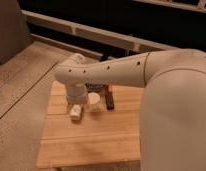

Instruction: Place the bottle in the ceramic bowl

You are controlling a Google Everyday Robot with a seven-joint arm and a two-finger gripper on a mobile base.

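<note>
My arm reaches in from the right across a wooden table [91, 142]. Its wrist points down at the table's back left, and the gripper [75, 106] sits at its lower end. A small whitish bottle [75, 114] lies on the wood right under the gripper. I cannot tell whether the gripper holds it. The dark ceramic bowl does not show; the arm covers the back of the table.
A short cream cup [94, 101] stands just right of the gripper. A narrow dark object [110, 102] lies right of the cup. A grey patch [95, 87] peeks out under the arm. Speckled floor [21, 85] lies left, and a pale ledge [96, 35] runs behind.
</note>
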